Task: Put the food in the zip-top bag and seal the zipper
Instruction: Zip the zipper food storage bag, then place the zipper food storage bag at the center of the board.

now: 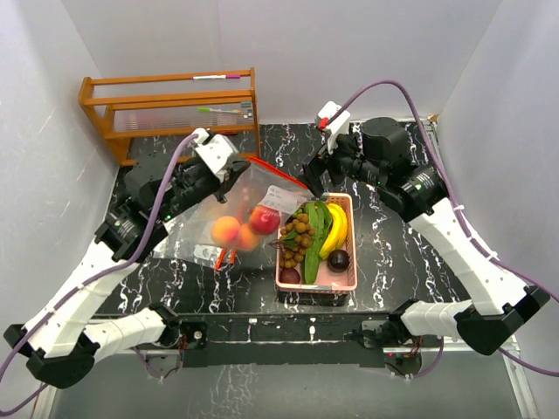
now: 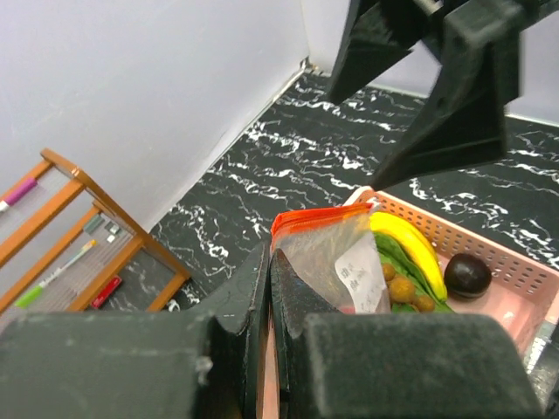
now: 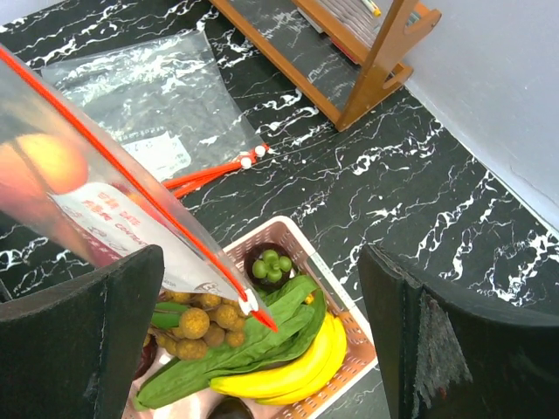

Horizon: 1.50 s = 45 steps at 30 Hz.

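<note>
Showing the black table (image 1: pixel 393 253) from above: the zip-top bag (image 1: pixel 262 188), at 9 o'clock of the pink basket (image 1: pixel 345 284), holds an orange fruit (image 1: pixel 225 230) and a red fruit (image 1: pixel 265 218). Left wrist view alone shows the left hand (image 2: pixel 271 271) clenched on its red zipper edge; right wrist view, the right hand (image 3: pixel 260 305) released above bananas (image 3: pixel 288 371) and longans (image 3: pixel 196 323).

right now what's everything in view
clear plastic zip-top bag, red zipper: one, held up
orange round fruits: two, in bag
red round fruit: one, in bag
flat clear bag: one, on table
pink plastic basket: one, right of bag
yellow bananas: one bunch, in basket
tan longan bunch: one, in basket
long green vegetables: several, in basket
dark purple round fruits: two, in basket
brown wooden rack: one, far left
left gripper: shut on bag
right gripper: open, near basket
</note>
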### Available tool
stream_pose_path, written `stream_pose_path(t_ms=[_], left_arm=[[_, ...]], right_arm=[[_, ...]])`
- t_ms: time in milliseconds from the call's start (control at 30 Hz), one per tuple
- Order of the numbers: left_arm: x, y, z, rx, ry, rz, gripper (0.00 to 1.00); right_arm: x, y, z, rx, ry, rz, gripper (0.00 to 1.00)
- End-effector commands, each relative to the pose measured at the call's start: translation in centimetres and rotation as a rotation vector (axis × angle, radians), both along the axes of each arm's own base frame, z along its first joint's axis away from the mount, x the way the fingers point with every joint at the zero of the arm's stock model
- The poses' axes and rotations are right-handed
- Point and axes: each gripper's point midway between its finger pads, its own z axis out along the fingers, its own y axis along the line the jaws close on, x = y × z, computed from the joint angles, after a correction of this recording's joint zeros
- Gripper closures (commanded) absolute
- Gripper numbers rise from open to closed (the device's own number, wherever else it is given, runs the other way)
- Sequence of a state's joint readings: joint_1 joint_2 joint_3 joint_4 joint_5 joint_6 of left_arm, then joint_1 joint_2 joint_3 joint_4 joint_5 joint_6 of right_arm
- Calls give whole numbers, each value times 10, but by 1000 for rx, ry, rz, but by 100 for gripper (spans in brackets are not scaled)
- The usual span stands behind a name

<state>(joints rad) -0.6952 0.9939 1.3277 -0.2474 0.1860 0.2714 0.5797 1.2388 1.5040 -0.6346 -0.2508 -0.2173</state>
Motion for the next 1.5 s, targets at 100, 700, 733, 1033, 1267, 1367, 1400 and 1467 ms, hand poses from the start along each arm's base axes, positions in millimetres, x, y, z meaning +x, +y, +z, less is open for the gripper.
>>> stream_pose_path(t_ms=[100,700,733,1033,1267,1367,1400,1467], left_arm=[[59,-1,-27,27,57,215,100],[141,-35,-71,-12,23,369,100],[145,-37,-71,-14,16,370,100],[177,-53,-45,-64,-100,407,100],[197,-52,-66,-95,-125,458,100],[209,-55,-103,-29,-49,486,100],[211,-54,-115,-9,-27,498,100],[211,-55,-133,25,4,492,100]], right_arm=[[6,-3,15,79,-19,-69,2],[-14,-25,1,116,-19,-127,2],[-14,-24,0,117,-15,-128,2],[-11,-24,-7,117,-1,-140,2],[-10,-25,-12,105,5,-148,2],[-9,-25,-17,100,13,-150,2],[-9,-25,-19,98,18,-150,2],[-10,-24,-22,97,25,-149,2]])
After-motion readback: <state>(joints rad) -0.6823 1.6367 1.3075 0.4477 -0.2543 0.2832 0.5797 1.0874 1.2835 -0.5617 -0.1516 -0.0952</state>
